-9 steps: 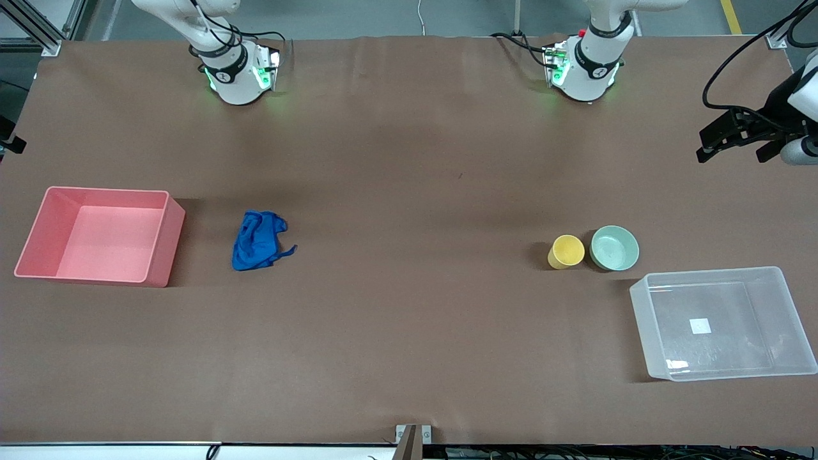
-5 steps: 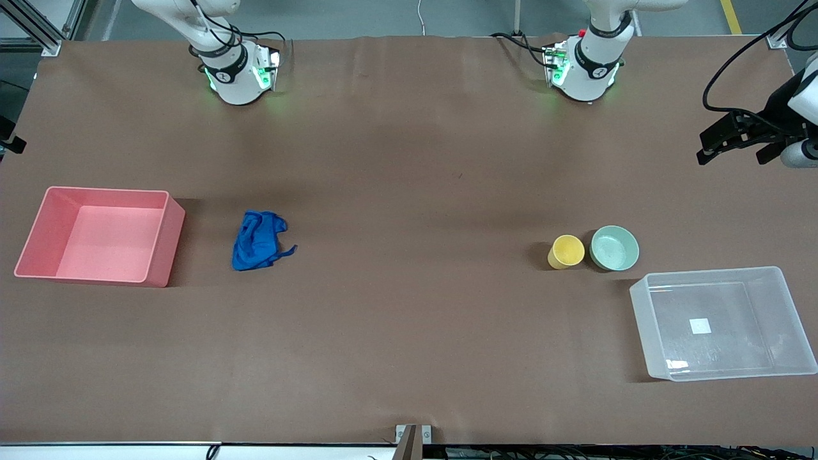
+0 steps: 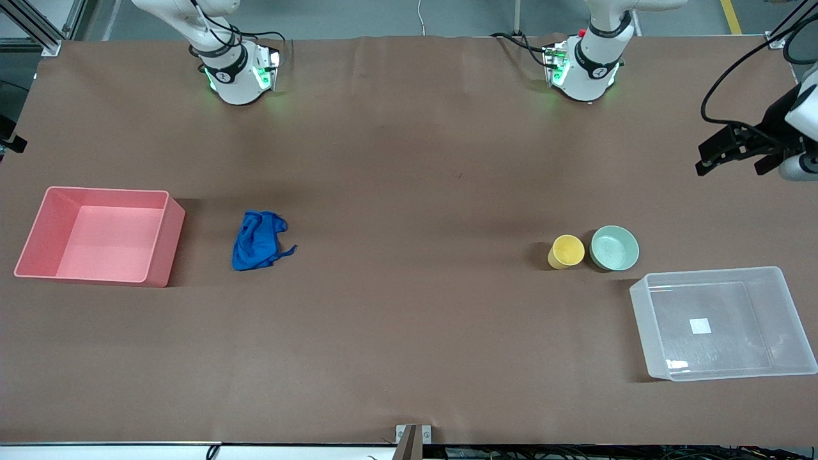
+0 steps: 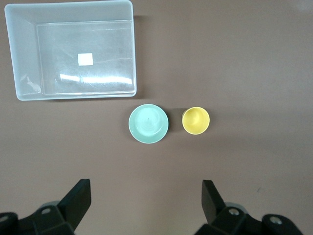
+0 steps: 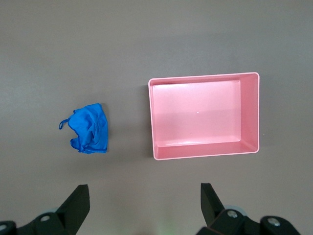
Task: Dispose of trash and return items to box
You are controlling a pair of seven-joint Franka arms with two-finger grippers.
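On the brown worktop (image 3: 409, 332), the clear translucent plastic box (image 3: 724, 322) with its white square label lies nearest the front camera, at the left arm's end; just farther stand the small yellow cup (image 3: 566, 251) and pale mint-green round bowl (image 3: 615, 247), side by side; nothing blocks them; the left gripper (image 4: 146, 198) hangs above them, fingers (image 4: 78, 198) spread wide and empty; toward the right arm's end, the crumpled royal-blue fabric trash (image 3: 259, 240) lies beside the pink opaque rectangular bin (image 3: 163, 239); the right gripper (image 5: 145, 200) hangs over both, fingers (image 5: 79, 200) wide, holding nothing.
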